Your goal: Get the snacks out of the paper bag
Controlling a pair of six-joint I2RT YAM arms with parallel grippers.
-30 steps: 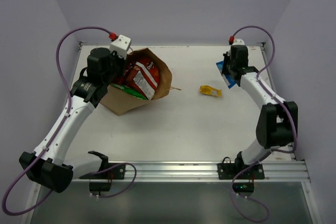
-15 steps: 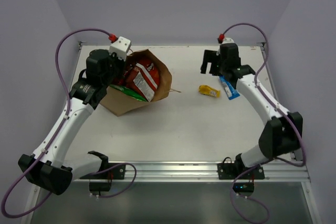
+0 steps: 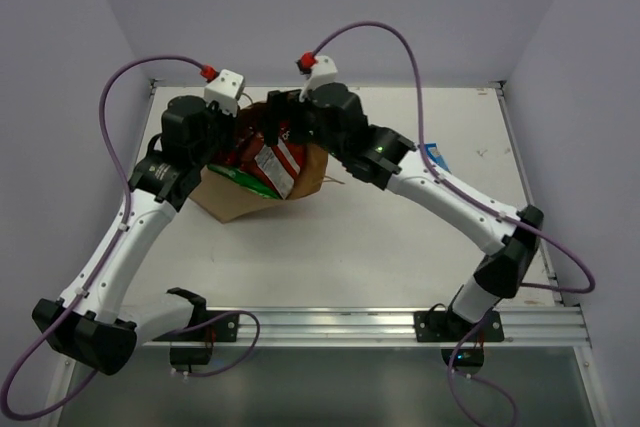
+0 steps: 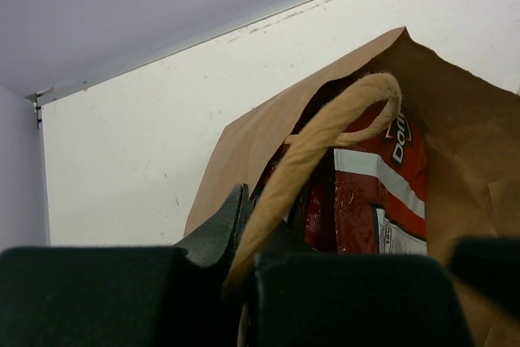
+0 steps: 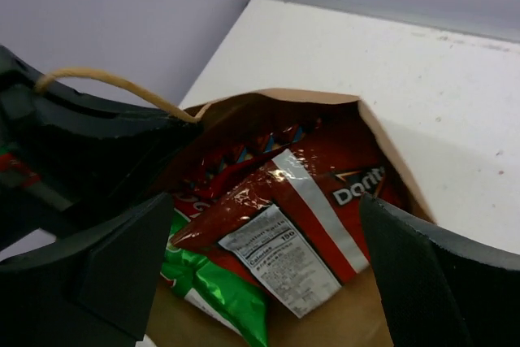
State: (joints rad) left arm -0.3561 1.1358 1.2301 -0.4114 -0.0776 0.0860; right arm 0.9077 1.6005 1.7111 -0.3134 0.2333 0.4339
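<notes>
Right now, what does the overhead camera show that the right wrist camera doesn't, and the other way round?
Only the overhead view shows the slim blue bar lying on the white table, well to the right of the bag. Only the right wrist view shows the tan twisted paper handle running to the black left gripper, plus the packet printing up close. Both show the brown kraft paper bag with the orange-red Doritos bag and the green chip bag in its mouth, and the open right gripper over them.
</notes>
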